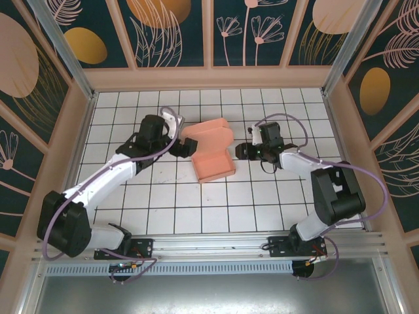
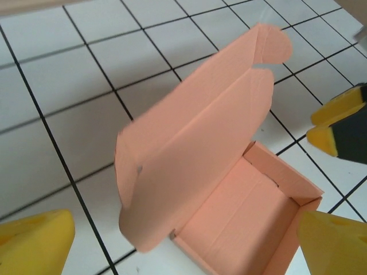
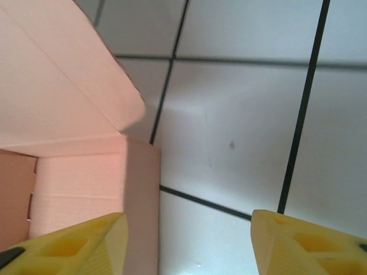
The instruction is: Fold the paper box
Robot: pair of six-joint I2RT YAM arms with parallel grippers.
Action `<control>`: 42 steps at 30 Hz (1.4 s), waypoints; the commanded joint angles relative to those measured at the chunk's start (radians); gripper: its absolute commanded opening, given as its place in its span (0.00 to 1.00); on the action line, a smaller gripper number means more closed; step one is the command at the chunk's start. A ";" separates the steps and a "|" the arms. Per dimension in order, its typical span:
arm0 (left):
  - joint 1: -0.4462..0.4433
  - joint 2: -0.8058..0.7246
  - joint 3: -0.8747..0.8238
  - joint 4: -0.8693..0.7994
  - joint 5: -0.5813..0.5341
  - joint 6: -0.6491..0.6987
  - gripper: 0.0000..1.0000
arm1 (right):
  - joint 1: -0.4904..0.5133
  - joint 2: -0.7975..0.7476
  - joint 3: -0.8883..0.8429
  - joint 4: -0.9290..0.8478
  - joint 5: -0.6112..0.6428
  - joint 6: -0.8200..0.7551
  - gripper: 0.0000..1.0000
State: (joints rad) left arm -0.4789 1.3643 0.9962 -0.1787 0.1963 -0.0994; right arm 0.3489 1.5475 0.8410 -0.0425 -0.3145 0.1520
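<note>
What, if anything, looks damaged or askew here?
Nothing stands out. The paper box lies half folded, tray walls up and lid flap raised, without visible tears. The left gripper and right gripper flank it, both open.

Pink paper box (image 1: 211, 150), lid up, betw. left gripper (image 1: 184, 148) & right gripper (image 1: 240, 152)

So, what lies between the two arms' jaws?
The paper box, its lid flap raised over the open tray, shown in the top external view.
</note>
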 commanded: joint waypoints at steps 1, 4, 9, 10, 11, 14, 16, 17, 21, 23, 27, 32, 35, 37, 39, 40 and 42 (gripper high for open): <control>-0.004 0.031 0.120 -0.203 -0.025 0.139 0.99 | -0.012 -0.067 0.067 -0.023 0.024 -0.090 0.63; -0.004 0.070 0.219 -0.316 -0.076 0.203 0.98 | -0.019 -0.091 0.108 -0.044 -0.020 -0.136 0.66; 0.005 0.258 0.482 -0.611 -0.146 0.271 0.91 | -0.021 -0.126 0.174 -0.142 -0.116 -0.254 0.75; 0.010 0.288 0.517 -0.645 -0.143 0.290 0.90 | -0.022 -0.138 0.177 -0.147 -0.115 -0.267 0.75; 0.017 0.322 0.552 -0.679 -0.140 0.314 0.87 | -0.022 -0.149 0.176 -0.152 -0.109 -0.280 0.76; 0.051 0.442 0.661 -0.801 -0.116 0.381 0.83 | -0.027 -0.165 0.179 -0.151 -0.096 -0.287 0.76; 0.071 0.510 0.735 -0.856 -0.081 0.402 0.73 | -0.034 -0.166 0.188 -0.150 -0.118 -0.279 0.76; 0.077 0.542 0.772 -0.881 -0.059 0.416 0.69 | -0.039 -0.164 0.192 -0.148 -0.135 -0.275 0.76; 0.077 0.616 0.854 -0.939 0.030 0.478 0.66 | -0.051 -0.150 0.213 -0.157 -0.152 -0.287 0.76; 0.077 0.626 0.856 -0.953 0.069 0.499 0.50 | -0.060 -0.133 0.230 -0.170 -0.151 -0.293 0.76; 0.080 0.616 0.816 -0.939 0.079 0.498 0.35 | -0.085 -0.096 0.261 -0.174 -0.199 -0.271 0.76; 0.092 0.579 0.746 -0.902 0.066 0.503 0.30 | -0.087 -0.059 0.290 -0.178 -0.214 -0.257 0.75; 0.094 0.579 0.733 -0.887 0.053 0.498 0.29 | -0.087 -0.046 0.297 -0.186 -0.209 -0.253 0.75; 0.095 0.586 0.740 -0.887 0.054 0.492 0.28 | -0.087 -0.043 0.301 -0.187 -0.213 -0.248 0.75; 0.094 0.591 0.752 -0.885 0.070 0.493 0.27 | -0.087 -0.046 0.300 -0.186 -0.220 -0.245 0.75; 0.094 0.592 0.759 -0.884 0.079 0.492 0.27 | -0.087 -0.048 0.299 -0.186 -0.222 -0.244 0.75; 0.094 0.596 0.774 -0.886 0.084 0.493 0.27 | -0.087 -0.047 0.297 -0.190 -0.218 -0.243 0.75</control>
State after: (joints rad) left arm -0.3916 1.9793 1.7393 -1.0657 0.2504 0.3828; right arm 0.2649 1.4956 1.1065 -0.2165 -0.5079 -0.1005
